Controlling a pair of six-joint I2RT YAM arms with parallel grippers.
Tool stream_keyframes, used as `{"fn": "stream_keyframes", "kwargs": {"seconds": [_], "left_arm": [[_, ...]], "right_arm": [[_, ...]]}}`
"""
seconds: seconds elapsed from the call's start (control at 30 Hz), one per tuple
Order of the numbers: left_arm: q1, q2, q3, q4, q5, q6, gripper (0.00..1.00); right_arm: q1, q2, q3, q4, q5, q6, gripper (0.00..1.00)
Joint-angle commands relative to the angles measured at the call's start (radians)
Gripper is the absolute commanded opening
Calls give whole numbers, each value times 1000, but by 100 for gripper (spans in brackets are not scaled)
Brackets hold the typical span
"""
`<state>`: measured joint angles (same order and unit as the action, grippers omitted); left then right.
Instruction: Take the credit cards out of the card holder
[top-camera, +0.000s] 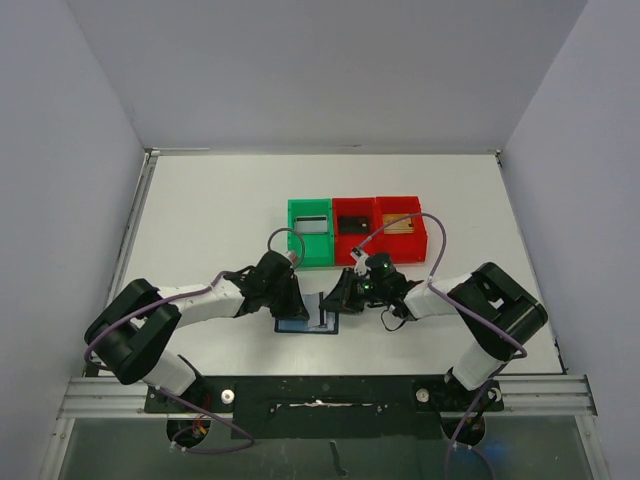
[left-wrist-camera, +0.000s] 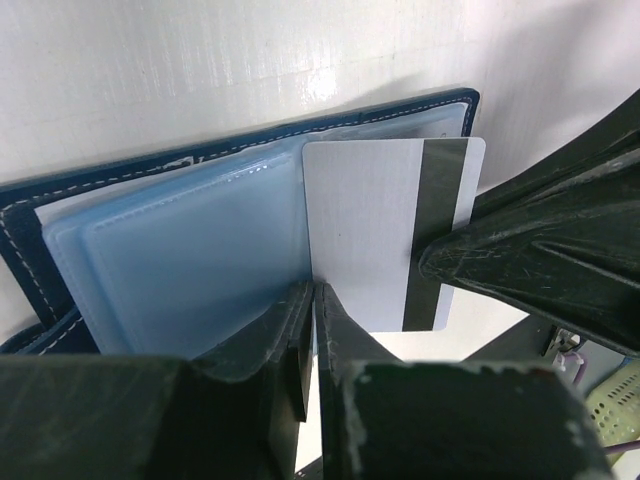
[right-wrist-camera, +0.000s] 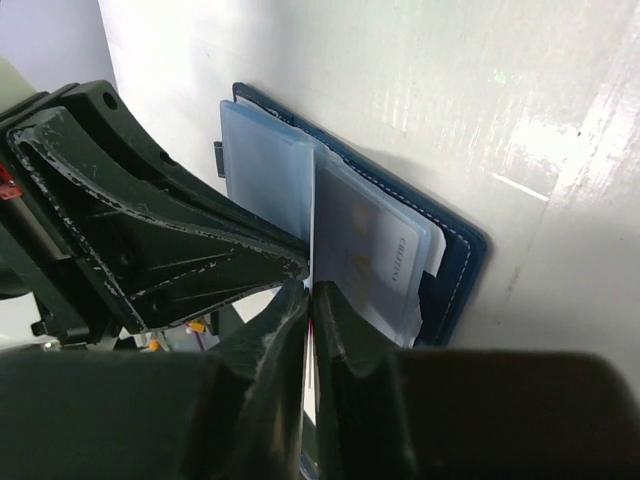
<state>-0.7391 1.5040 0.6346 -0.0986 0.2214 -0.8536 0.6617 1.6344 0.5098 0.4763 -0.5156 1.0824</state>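
The card holder (top-camera: 298, 326) lies open on the table, navy outside (left-wrist-camera: 250, 140) with pale blue pockets (left-wrist-camera: 180, 260). A silver-grey credit card (left-wrist-camera: 360, 220) with a dark stripe stands up out of it, between both arms. My left gripper (left-wrist-camera: 315, 290) is shut, its tips at the card's left edge. My right gripper (right-wrist-camera: 312, 290) pinches the same card edge-on, and one of its fingers (left-wrist-camera: 500, 260) rests over the stripe. Another card (right-wrist-camera: 375, 255) with lettering sits inside a clear pocket. In the top view the left gripper (top-camera: 298, 300) and the right gripper (top-camera: 338, 297) meet over the holder.
Behind the holder stand a green bin (top-camera: 309, 248) and two red bins (top-camera: 352, 245) (top-camera: 402, 247) in a row. Each has a small flat rectangle inside: light, black and tan. Grey walls enclose the table on three sides.
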Motion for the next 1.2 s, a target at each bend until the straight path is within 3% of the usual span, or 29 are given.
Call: {"fn": "stream_keyframes", "kwargs": {"seconds": [0.0,0.13,0.23,0.5,0.67,0.83,0.97,1.17], "left_arm": [[-6,17,9,-23,-44,21,6],[-6,-19,19,-34,-60,22,11],[-6,-64,61,-57,-76,24,22],[23,-226,119,-158,-116,77,48],[108,-291,119,-178,-86,140,59],[203,-345,114,-202,-90,157,67],[211,-378,137,-292,-159,145,69],[211,-499,123,-395,-237,180,71]], "right_arm": [[-1,-3,48,-23,27,-27,3],[-1,-63,87,-161,69,-97,0],[-2,-112,110,-257,101,-147,0],[4,-229,100,-319,155,-182,0],[26,-299,88,-296,259,-212,0],[73,-356,100,-289,361,-323,0],[103,-421,112,-270,409,-361,0],[195,-534,82,-245,532,-567,0]]}}
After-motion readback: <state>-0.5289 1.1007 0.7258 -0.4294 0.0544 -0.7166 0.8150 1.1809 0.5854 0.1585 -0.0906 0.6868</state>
